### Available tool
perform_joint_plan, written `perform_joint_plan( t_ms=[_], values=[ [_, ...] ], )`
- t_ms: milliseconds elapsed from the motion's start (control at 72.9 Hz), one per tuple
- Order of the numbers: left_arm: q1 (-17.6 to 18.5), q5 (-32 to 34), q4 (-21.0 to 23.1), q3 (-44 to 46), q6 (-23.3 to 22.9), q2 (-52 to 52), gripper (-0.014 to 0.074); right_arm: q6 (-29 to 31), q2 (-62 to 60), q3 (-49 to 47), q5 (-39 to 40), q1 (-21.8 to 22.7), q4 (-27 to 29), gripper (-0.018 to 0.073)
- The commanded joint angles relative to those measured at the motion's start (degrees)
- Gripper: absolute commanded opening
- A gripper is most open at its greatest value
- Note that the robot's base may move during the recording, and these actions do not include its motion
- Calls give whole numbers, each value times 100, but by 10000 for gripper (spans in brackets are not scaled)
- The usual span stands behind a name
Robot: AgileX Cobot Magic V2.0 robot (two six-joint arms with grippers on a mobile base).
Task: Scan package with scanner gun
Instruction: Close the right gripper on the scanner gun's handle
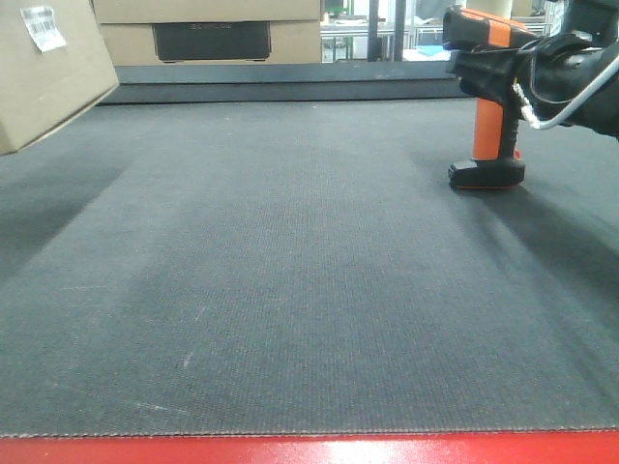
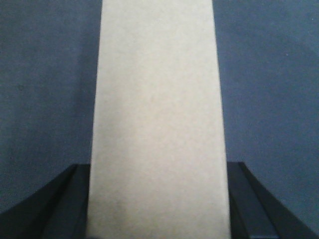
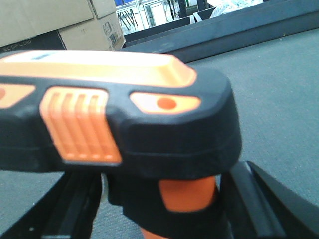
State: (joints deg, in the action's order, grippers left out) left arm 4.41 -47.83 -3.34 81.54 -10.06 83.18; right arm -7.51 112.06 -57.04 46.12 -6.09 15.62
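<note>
The package, a plain brown box with a white barcode label, hangs tilted above the mat at the far left. In the left wrist view the package fills the middle, and my left gripper is shut on it with a black finger against each side. The scanner gun, orange and black, stands upright at the right with its flat base at the mat. My right gripper is shut on its upper handle. In the right wrist view the scanner gun sits between the fingers of the right gripper.
Dark grey mat covers the table, with a red edge at the front. Larger cardboard boxes, one with a dark panel, stand behind a raised black ledge. Metal racks are further back.
</note>
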Motion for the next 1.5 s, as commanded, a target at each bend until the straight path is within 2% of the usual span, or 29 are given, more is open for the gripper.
perform_joint_plan(
  t_ms=[0,261,480,700,1482],
  values=[
    [-2,76,43,76,3,-9,-111,9,-8,-40,48,-3,-34,381],
    [-2,87,43,76,3,-9,-111,9,-8,-40,-149,-190,-34,391],
    [-2,87,43,76,3,-9,-111,9,-8,-40,-214,-252,238,472],
    [-2,87,43,76,3,-9,-111,292,-8,-40,-214,-252,408,472],
    [-2,54,43,76,3,-9,-111,307,163,-301,-37,-252,600,467]
  ],
)
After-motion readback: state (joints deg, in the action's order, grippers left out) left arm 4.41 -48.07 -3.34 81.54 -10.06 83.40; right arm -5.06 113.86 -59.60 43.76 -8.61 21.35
